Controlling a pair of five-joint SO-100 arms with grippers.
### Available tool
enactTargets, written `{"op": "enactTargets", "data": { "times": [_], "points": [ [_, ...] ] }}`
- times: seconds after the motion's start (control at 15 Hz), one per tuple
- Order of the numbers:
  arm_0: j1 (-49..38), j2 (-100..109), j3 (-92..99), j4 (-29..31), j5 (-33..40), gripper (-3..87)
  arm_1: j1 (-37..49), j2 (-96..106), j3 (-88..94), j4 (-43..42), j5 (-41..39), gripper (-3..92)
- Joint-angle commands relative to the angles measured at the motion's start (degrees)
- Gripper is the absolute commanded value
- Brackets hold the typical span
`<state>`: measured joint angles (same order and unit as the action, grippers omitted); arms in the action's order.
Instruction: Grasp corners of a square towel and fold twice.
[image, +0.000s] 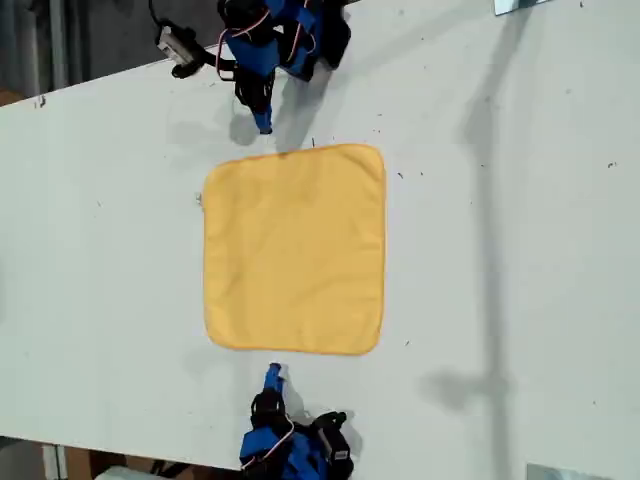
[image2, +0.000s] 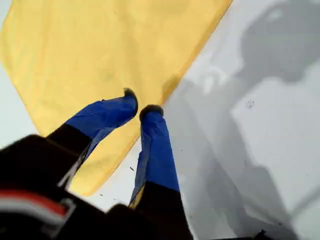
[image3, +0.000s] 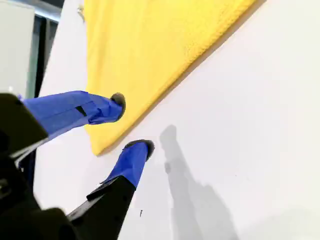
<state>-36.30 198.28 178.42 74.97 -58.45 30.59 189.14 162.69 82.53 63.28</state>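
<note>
The yellow towel (image: 295, 250) lies flat and unfolded on the white table, with all four rounded corners showing in the exterior view. My first gripper (image: 263, 126) is at the top of the exterior view, just off the towel's upper edge. Its blue fingers are nearly together in the first wrist view (image2: 141, 104), holding nothing, above the towel (image2: 100, 50) near a corner (image2: 86, 189). My second gripper (image: 273, 372) sits just below the towel's lower edge, open (image3: 131, 122) and empty, beside the towel's (image3: 160, 40) nearest corner (image3: 96, 149).
The white table (image: 520, 250) stretches wide to the exterior view's right, crossed by a long pole shadow (image: 490, 250). A small grey device (image: 178, 45) hangs off the arm at the top. The table's edge (image3: 47, 90) runs close behind my second gripper.
</note>
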Motion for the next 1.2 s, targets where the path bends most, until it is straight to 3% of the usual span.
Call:
{"op": "enactTargets", "data": {
  "times": [0.0,0.07,0.13,0.2,0.33,0.4,0.47,0.53,0.67,0.73,0.87,0.93,1.0,1.07,1.13],
  "points": [
    [-3.78,0.44,0.18,-0.44,0.00,13.8,-3.16,-0.44,-2.72,2.55,1.14,10.3],
    [-6.59,0.44,0.18,-0.62,0.18,13.8,-3.16,-0.44,-2.72,2.55,1.14,10.3],
    [-5.19,0.44,0.26,-1.58,4.57,13.8,-2.90,-0.44,-2.81,2.64,1.67,10.3],
    [-1.67,0.44,0.26,-1.49,3.60,13.8,-2.81,-0.35,-2.02,2.02,5.19,10.6],
    [12.92,0.44,0.26,-0.79,-10.46,13.8,-14.50,-0.35,2.72,-4.22,22.06,10.8],
    [20.48,0.44,0.26,-0.79,-18.72,13.8,-20.04,-0.35,1.49,-1.14,22.41,12.2],
    [26.28,0.44,0.26,-0.79,-20.13,15.2,-23.03,-0.35,-1.14,1.49,21.80,19.2],
    [25.40,0.44,0.26,-4.48,-18.28,15.9,-21.36,-0.35,-2.20,0.79,22.41,9.4],
    [27.16,0.44,-0.35,-2.81,-28.74,13.1,-19.42,-0.35,-3.43,3.87,22.32,0.0],
    [26.54,0.44,-0.44,-1.76,-31.20,14.0,-17.40,-0.35,-4.13,5.80,21.88,0.0],
    [25.05,0.53,0.35,-6.50,-26.54,16.9,-17.67,-0.35,-3.96,5.80,21.80,6.0],
    [23.91,0.44,-0.09,-10.28,-20.21,15.1,-19.16,-0.35,-3.52,-1.58,12.83,12.1],
    [22.24,-1.32,-1.85,-11.34,-15.29,15.0,-21.53,-5.36,-3.60,-11.16,11.07,14.7],
    [17.75,-8.70,-3.78,-11.25,-14.59,18.8,-22.32,-27.51,-13.89,-14.50,8.96,20.6],
    [13.71,-19.42,-5.36,-14.85,-14.94,19.9,-23.82,-52.03,-26.28,-14.59,5.01,22.9]
  ]
}}
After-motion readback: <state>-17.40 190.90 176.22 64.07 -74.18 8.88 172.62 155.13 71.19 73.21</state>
